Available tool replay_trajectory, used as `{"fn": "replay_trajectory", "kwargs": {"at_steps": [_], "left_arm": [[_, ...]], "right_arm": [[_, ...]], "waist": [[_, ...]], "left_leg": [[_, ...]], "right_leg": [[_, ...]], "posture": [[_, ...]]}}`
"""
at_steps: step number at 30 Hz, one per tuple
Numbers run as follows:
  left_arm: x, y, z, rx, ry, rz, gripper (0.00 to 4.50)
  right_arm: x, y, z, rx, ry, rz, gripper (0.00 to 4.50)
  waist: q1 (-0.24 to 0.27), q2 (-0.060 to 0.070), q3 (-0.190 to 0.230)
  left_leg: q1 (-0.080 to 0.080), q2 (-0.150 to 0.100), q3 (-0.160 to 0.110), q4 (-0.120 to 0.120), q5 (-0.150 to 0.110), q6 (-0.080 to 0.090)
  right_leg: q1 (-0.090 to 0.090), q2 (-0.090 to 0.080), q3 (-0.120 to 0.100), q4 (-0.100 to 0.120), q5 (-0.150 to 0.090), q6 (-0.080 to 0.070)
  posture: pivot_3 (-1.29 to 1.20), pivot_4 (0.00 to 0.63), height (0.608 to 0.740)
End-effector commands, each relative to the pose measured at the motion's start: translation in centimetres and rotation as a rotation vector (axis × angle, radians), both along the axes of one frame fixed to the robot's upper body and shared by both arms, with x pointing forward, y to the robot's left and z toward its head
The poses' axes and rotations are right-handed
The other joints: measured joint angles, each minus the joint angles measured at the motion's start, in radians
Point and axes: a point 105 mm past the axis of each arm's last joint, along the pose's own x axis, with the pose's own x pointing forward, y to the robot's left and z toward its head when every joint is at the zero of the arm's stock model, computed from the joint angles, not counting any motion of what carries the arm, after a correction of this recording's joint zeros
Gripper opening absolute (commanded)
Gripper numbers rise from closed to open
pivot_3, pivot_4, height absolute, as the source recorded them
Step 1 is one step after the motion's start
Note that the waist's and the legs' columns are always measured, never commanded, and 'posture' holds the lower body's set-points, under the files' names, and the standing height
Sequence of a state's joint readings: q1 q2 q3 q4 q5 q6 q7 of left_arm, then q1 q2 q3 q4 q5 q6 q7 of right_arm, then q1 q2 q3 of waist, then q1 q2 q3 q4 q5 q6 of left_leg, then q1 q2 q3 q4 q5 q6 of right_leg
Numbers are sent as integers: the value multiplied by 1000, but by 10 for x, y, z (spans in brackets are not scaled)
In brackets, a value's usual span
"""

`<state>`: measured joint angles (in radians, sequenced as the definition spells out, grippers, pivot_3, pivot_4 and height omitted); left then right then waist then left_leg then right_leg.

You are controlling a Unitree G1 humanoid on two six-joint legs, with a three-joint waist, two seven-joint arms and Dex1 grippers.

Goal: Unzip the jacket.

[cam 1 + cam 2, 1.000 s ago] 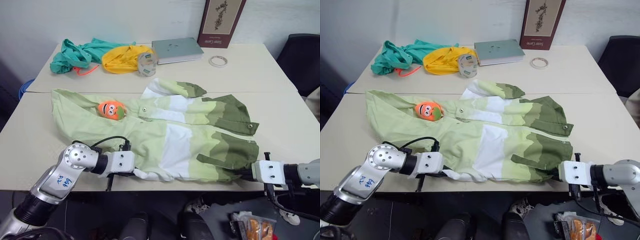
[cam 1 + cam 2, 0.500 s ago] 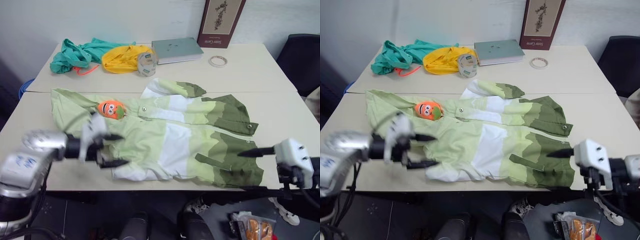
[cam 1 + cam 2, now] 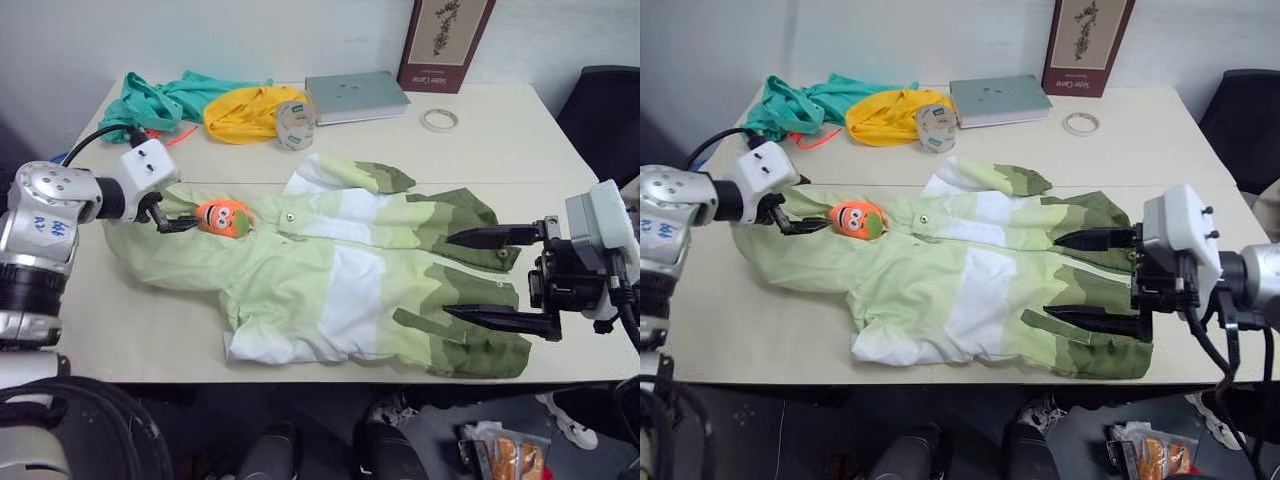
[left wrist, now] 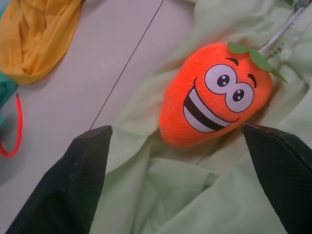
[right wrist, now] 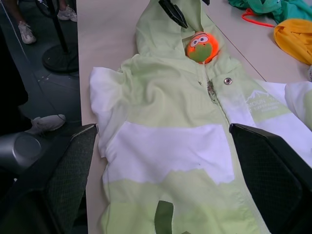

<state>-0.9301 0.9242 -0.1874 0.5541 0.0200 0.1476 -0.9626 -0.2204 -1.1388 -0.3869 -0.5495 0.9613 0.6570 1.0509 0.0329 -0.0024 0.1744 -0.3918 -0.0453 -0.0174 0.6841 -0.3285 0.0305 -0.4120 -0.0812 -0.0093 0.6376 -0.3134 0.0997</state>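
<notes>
1. Jacket [image 3: 340, 275] lies flat across front table [image 3: 60, 300], collar end twd robot's left, olive hem end twd right. Blocks run pale green, white, olive.
2. Zip looks closed along the front; orange cartoon-face zipper pull [image 3: 222, 217] sits at collar end, resting on pale-green fabric.
3. Left gripper [image 3: 178, 218] hovers just beside the pull on its left, pointing at it; jaws spread wide, nothing betw them. In left wrist view the pull [image 4: 214, 95] sits betw the two fingertips [image 4: 83, 161], not touched.
4. Right gripper [image 3: 1080, 280] is above jacket's olive hem end, pointing across twd the left; jaws wide apart, one finger over the other, empty. Lower finger doesn't touch the cloth.
5. Right wrist view looks along the jacket [image 5: 165, 146] fm hem to collar: snap button [image 5: 227, 81] next to zip line, pull [image 5: 202, 46] at far end.
6. Back of table: teal garment [image 3: 160, 100] w/ orange cord, yellow garment [image 3: 245, 110] touching it, tape roll [image 3: 292, 125] against the yellow one, grey book [image 3: 355, 95], small tape ring [image 3: 437, 119], framed picture [image 3: 445, 40] leaning on wall. All well apart fm both grippers.
</notes>
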Motion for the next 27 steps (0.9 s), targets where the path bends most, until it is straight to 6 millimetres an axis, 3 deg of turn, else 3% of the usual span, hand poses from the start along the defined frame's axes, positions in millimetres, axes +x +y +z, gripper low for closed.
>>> {"fn": "replay_trajectory", "kwargs": {"at_steps": [1,6,7,10,17,20,22,27], "left_arm": [[10,-6,-7,136,-31,-90,4494],[14,-14,-25,184,24,-156,4494],[15,-14,-28,195,33,-163,4305],[21,-19,-32,209,25,-170,3630],[25,-30,-29,168,2,-200,1454],[23,-34,-20,151,-20,-231,577],[22,-48,-5,98,-59,-281,81],[8,-107,33,8,-170,-495,5]], "right_arm": [[2,3,1,9,-23,-5,4500],[3,4,-2,8,-30,-11,4500],[4,3,-2,9,-33,-16,4500],[6,3,-2,14,-41,-26,4500],[8,3,-3,16,-56,-39,4500],[9,2,-4,21,-59,-49,4500],[10,1,-6,21,-62,-66,4500],[17,-9,-15,9,-62,-141,4500]], "waist": [[0,0,0],[-9,-1,1],[-10,-2,1],[-9,-3,1],[-7,-4,2],[-7,-4,2],[-6,-4,2],[2,-4,2]], "left_leg": [[0,0,0,0,0,0],[-2,0,1,0,0,1],[-2,0,1,0,0,1],[-2,0,1,0,0,1],[-2,0,1,1,0,1],[-2,0,1,1,0,1],[-2,0,1,1,0,1],[-4,0,-1,5,0,1]], "right_leg": [[0,0,0,0,0,0],[-3,1,0,2,0,0],[-3,1,0,2,0,0],[-3,1,0,3,0,0],[-3,0,0,4,0,0],[-3,0,0,4,0,1],[-3,0,0,4,0,0],[-2,-1,-2,5,0,1]], "posture": [[0,150,740],[0,150,740],[0,150,740],[0,150,740],[0,150,740],[0,150,740],[0,150,740],[0,150,740]]}}
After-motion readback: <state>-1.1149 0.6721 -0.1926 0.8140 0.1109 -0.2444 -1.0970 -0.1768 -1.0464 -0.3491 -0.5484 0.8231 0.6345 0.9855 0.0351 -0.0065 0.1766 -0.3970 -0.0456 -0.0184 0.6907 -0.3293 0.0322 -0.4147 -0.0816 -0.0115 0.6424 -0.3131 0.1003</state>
